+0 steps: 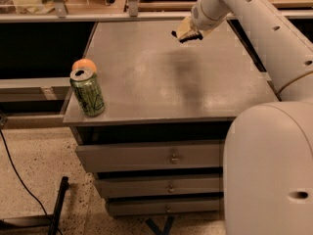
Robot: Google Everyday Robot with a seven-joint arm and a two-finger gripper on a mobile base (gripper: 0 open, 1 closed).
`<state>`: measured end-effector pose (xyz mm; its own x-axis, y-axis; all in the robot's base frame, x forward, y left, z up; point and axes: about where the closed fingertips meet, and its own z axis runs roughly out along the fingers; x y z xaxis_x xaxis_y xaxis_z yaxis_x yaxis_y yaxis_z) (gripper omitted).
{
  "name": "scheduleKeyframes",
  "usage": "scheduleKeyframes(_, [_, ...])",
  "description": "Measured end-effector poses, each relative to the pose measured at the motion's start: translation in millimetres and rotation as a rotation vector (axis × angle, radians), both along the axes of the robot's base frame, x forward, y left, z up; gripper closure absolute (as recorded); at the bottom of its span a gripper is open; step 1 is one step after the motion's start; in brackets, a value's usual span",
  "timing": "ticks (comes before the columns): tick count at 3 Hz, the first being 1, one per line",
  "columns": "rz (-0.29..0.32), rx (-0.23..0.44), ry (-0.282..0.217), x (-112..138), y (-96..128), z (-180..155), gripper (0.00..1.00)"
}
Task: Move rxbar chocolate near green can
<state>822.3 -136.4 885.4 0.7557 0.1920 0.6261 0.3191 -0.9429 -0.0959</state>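
The green can (pixel 88 93) stands upright at the front left corner of the grey table (pixel 161 92). My gripper (pixel 186 34) hangs above the far middle of the table, well to the right of the can and behind it. It is shut on a small dark flat bar, the rxbar chocolate (pixel 190 37), which is held clear of the tabletop. The bar's shadow falls on the table below it. The wrapper's lettering cannot be made out.
A round orange fruit (pixel 84 64) sits just behind the can. The table has drawers (pixel 171 158) in its front. My white arm (pixel 274 28) and body (pixel 269 170) fill the right side. A rail (pixel 98 16) runs behind the table. A black cable (pixel 19 175) lies on the floor at left.
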Motion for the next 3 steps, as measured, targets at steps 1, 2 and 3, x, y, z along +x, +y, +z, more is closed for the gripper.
scheduleKeyframes(1, [0.075, 0.043, 0.024, -27.2, 10.3, -4.4, 1.00])
scheduleKeyframes(2, [0.205, 0.068, 0.067, -66.6, 30.7, -7.0, 1.00])
scheduleKeyframes(3, [0.347, 0.091, 0.087, -105.0, 55.1, -0.9, 1.00])
